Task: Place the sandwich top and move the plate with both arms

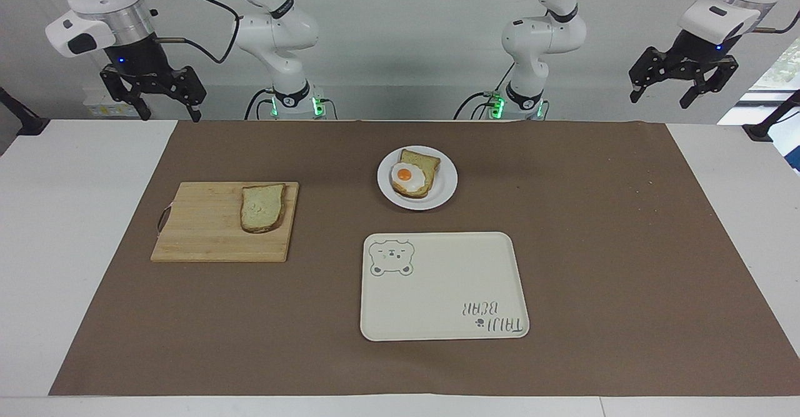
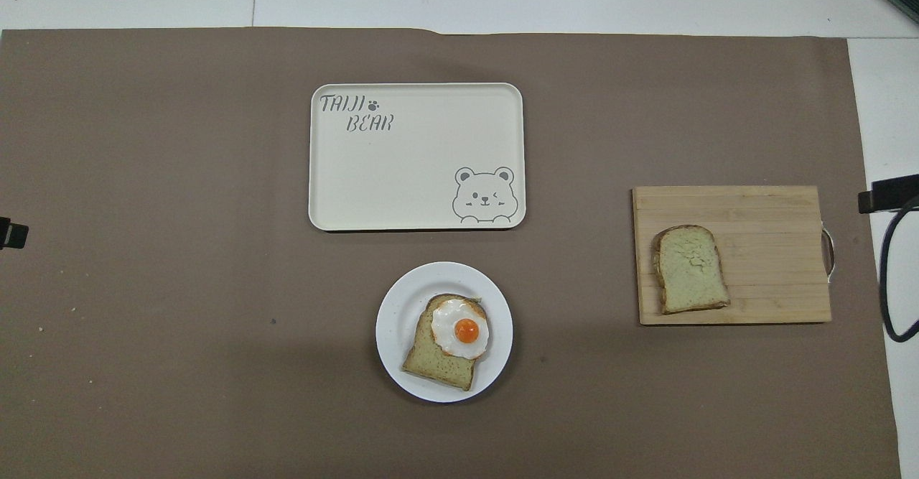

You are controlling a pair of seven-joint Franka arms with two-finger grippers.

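While both arms wait raised at the robots' end of the tabletop, neither touches anything. The right pincer hangs above the white tabletop edge at the right arm's end, fingers spread, holding nothing. The left pincer hangs above the left arm's end, also spread and holding nothing. Neither pincer shows in the overhead view.

A brown mat covers most of the tabletop. The sandwich top, a plain pale greenish slice with brown crust, lies flat on a wooden cutting board toward the right arm's end. In the overhead view the slice sits on the board toward the edge that faces the plate; the board's small handle is at its outer edge.

The plate, round and white, stands on the mat at mid-table, nearer to the robots than the tray. It carries a second bread slice with a fried egg on it, yolk up. In the overhead view the plate bears the egg at the rounded end of its slice.

A rectangular cream tray with a bear drawing and lettering lies just beside the plate, farther from the robots, apart from it. The board and sandwich top lie well apart from both plate and tray.
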